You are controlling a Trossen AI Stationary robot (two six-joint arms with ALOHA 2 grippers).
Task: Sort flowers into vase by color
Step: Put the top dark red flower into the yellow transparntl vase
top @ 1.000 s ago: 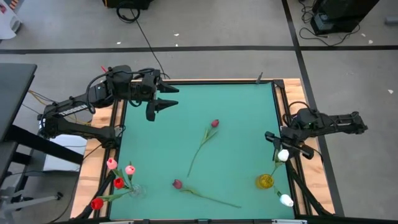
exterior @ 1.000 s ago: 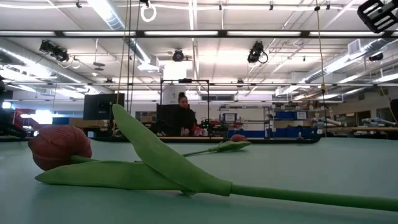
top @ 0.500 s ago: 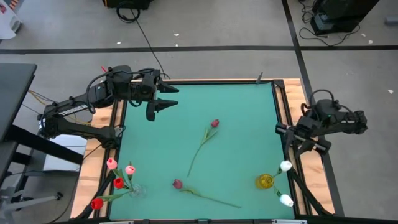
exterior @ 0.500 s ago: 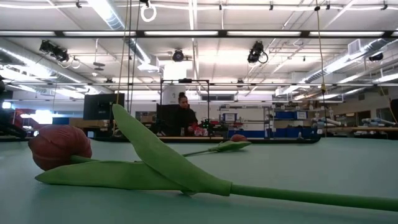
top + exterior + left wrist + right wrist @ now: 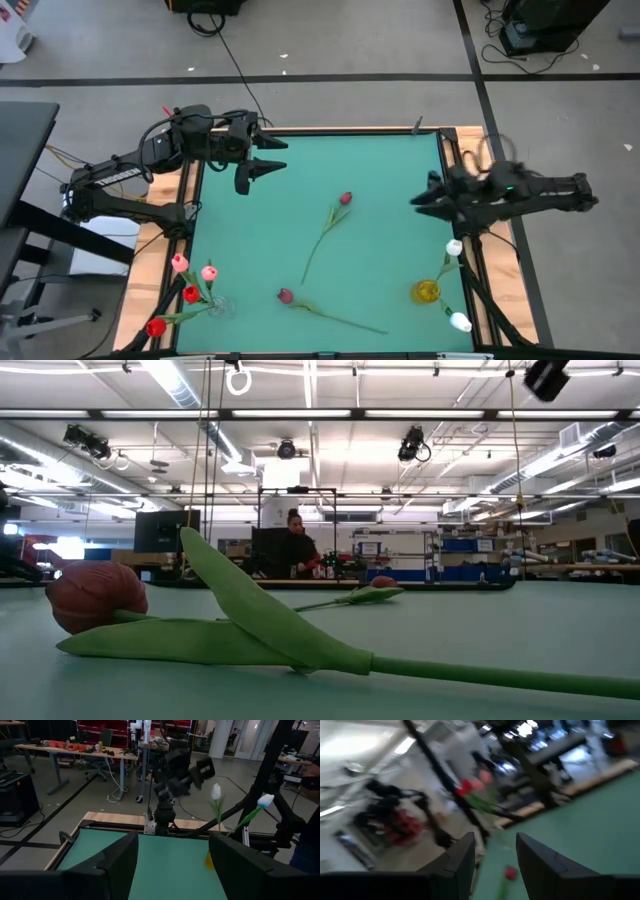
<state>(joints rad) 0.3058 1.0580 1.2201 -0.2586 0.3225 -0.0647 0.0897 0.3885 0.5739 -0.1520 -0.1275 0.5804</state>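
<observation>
Flowers, counted from above: eight. Four red/pink heads (image 5: 180, 263) sit bunched in a clear vase (image 5: 219, 306) at the near-left corner of the green counter (image 5: 380, 180). Two white tulips (image 5: 455, 247) stand in a yellow vase (image 5: 427, 292) at the near-right corner. Two dark red ones lie loose: one tulip (image 5: 326, 228) mid-counter, another tulip (image 5: 322, 311) flat near the front edge, between the vases.

Left gripper (image 5: 268, 156) hangs over the far-left corner, jaws apart, holding nothing. Right gripper (image 5: 424, 197) is over the right edge, just beyond the white tulips, blurred; jaws look apart and empty in its wrist view.

Hard to read: the clear vase is barely visible, and a red head (image 5: 156, 327) hangs past the counter's edge. The right wrist picture is smeared. At table height the near tulip's leaf (image 5: 250, 605) blocks much of the counter; a person (image 5: 293, 544) stands far behind.
</observation>
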